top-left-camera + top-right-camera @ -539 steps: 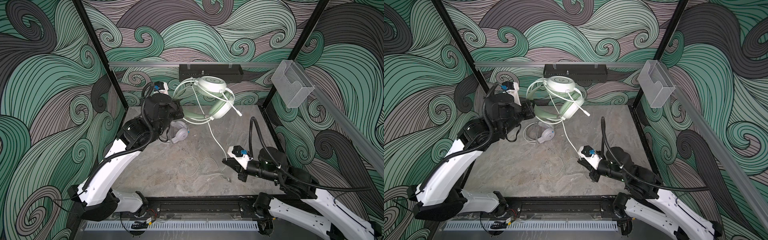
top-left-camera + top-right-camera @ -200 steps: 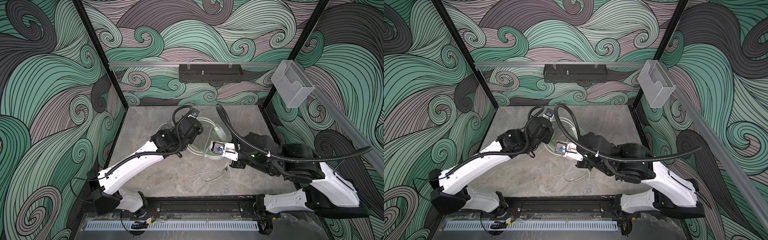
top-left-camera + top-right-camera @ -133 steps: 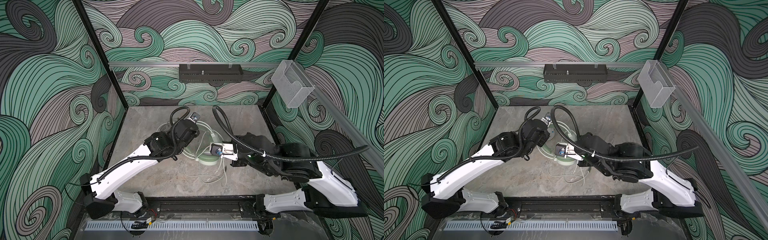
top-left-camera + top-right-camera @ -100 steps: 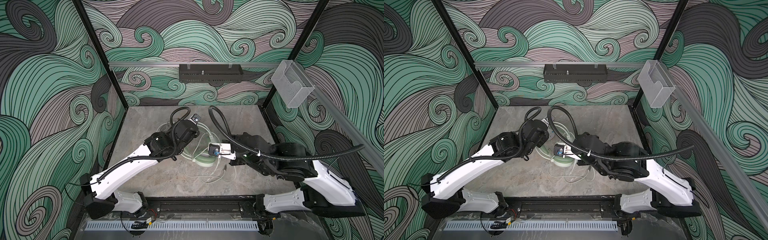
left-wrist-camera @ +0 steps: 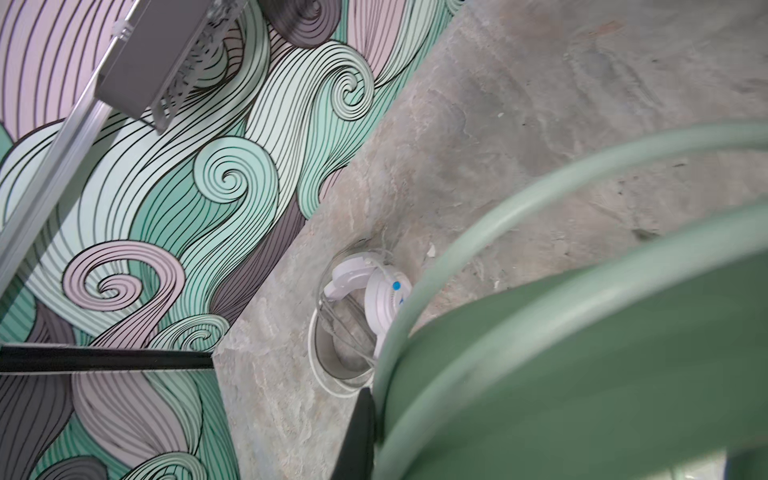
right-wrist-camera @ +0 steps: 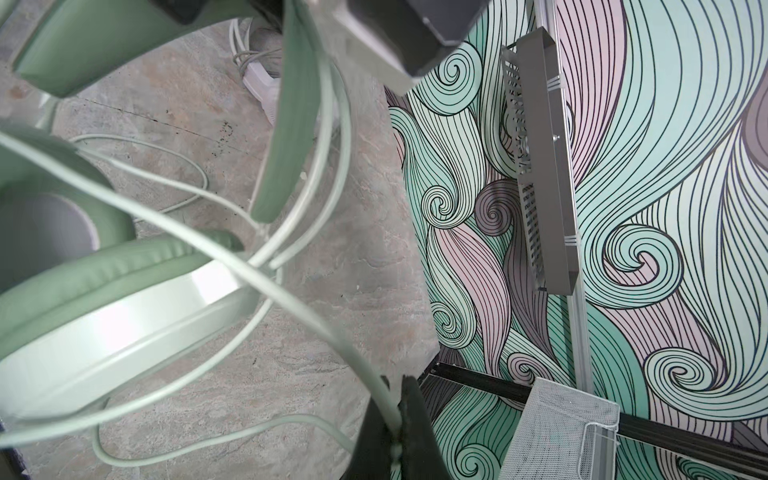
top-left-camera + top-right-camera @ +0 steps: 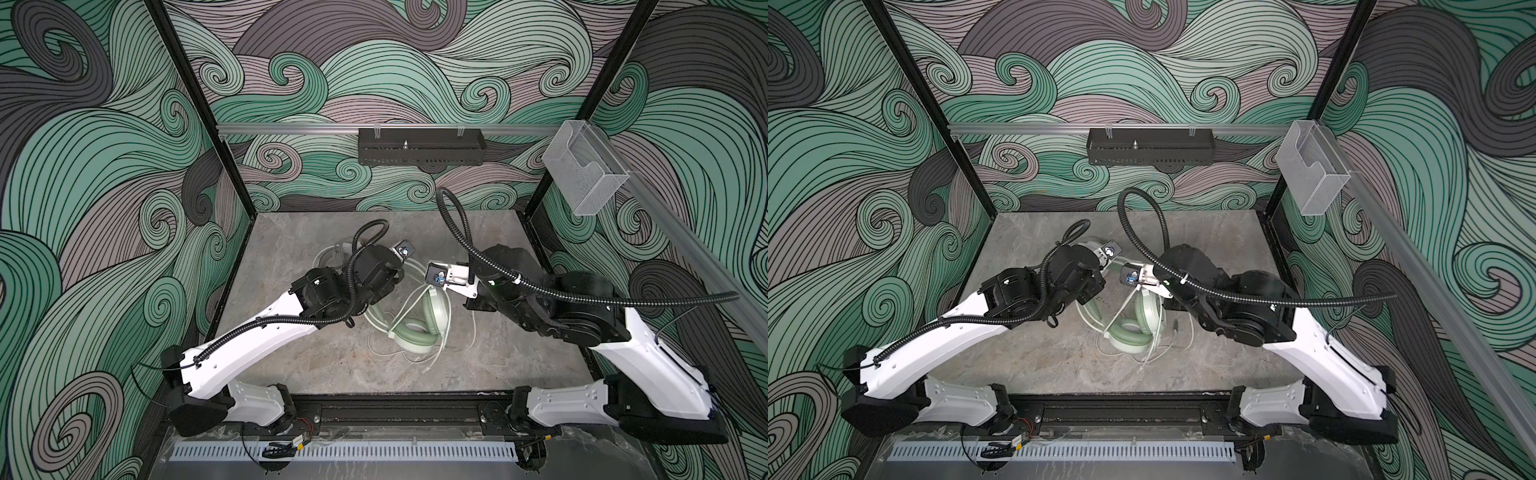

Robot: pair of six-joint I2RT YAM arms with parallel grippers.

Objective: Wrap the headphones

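- right tool (image 6: pixel 397 440) is clenched on the thin mint cable (image 6: pixel 291 299), which runs off toward the earcup.
- left tool (image 5: pixel 368 415) is clenched on the headband of the mint headphones (image 7: pixel 415 332).
- the mint headphones hang above the tabletop (image 7: pixel 316 357) between the two arms, with cable loops around them.
- the white headphones (image 5: pixel 374 291) lie beyond the left tool, nearer the back wall.
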